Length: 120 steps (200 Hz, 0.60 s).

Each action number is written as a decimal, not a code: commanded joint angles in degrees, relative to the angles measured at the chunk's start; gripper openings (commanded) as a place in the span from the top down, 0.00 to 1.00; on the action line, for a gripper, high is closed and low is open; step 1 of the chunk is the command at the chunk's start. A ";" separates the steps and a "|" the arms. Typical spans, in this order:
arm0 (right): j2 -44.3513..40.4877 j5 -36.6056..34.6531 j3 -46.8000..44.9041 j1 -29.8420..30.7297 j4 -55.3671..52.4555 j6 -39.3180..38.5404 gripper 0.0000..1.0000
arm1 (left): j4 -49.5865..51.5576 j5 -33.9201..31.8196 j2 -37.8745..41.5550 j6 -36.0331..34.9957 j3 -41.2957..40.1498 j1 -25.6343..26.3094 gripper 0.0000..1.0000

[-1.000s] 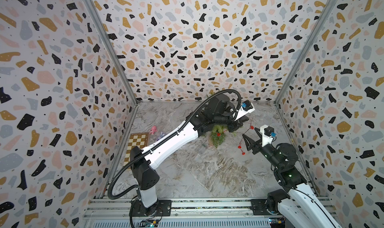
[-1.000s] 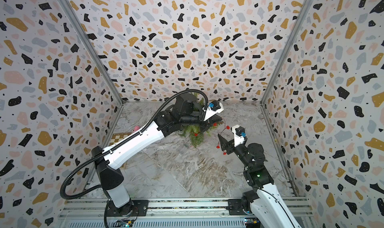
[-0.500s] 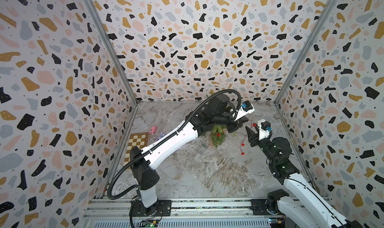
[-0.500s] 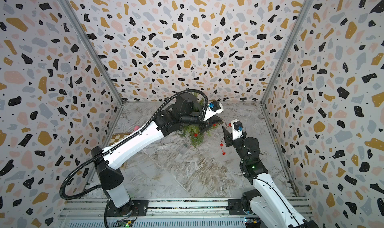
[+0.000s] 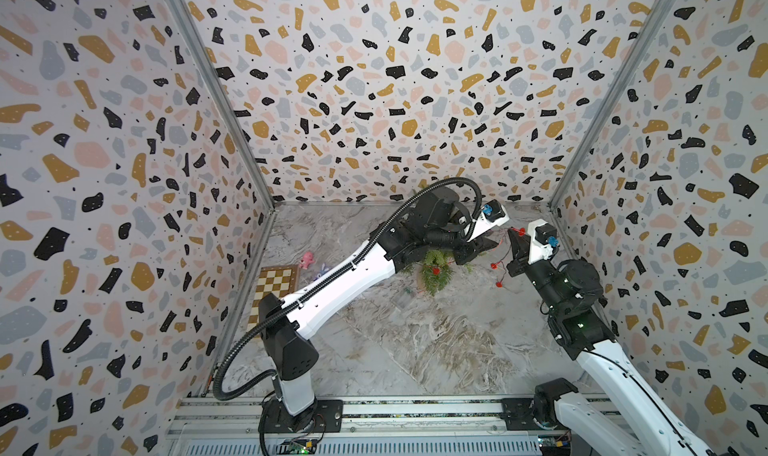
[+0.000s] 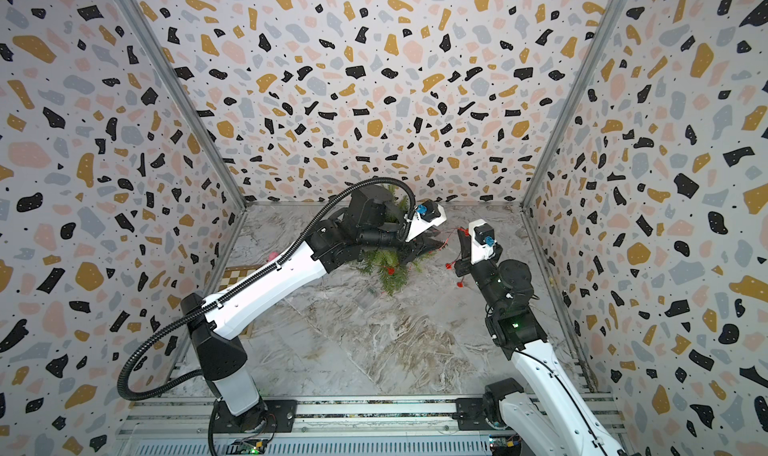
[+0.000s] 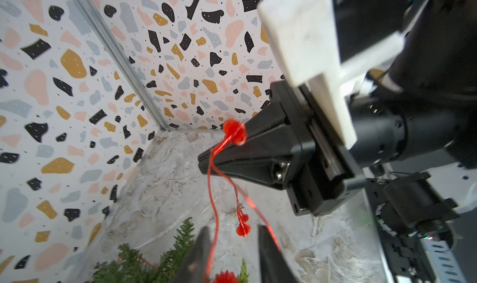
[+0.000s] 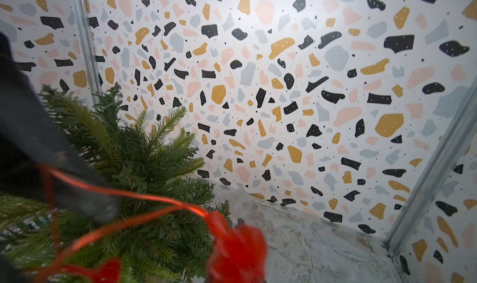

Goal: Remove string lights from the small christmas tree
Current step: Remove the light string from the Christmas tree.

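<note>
Terrazzo walls (image 5: 374, 80) box in a marbled table (image 5: 395, 341) — near the middle of both top views sits the small christmas tree (image 5: 434, 281), just beside the left gripper (image 7: 232, 232), whose jaws stand apart around the string lights (image 7: 243, 229), seemingly without pinching them. The right gripper (image 5: 512, 237) is clamped on the string lights beside a bead (image 7: 233, 134); the tree lies left and lower in frame from it in both top views — so any pull, I judge, should go rightward.

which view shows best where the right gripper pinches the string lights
The left wrist view: the right gripper shows sharp, tips shut on the string lights. Both top views show it tiny; the right wrist view gives only blurred red beads.
</note>
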State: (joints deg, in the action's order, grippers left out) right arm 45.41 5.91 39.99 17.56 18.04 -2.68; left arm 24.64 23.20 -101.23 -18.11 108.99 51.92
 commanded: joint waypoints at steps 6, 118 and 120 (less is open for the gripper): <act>-0.23 0.76 5.27 1.06 -5.22 -1.29 0.99 | -0.35 -1.95 5.28 -0.31 -1.70 0.40 0.42; 0.19 1.02 12.17 2.01 -10.12 -2.68 1.00 | 8.85 -4.16 16.71 -3.46 -11.00 0.39 0.25; 0.18 1.12 12.21 2.03 -10.17 -2.73 1.00 | 8.82 -4.38 16.62 -3.43 -10.99 0.38 0.25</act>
State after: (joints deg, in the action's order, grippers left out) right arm 45.98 6.46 49.25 19.20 9.04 -4.64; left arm 30.28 17.54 -84.12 -20.18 99.33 51.94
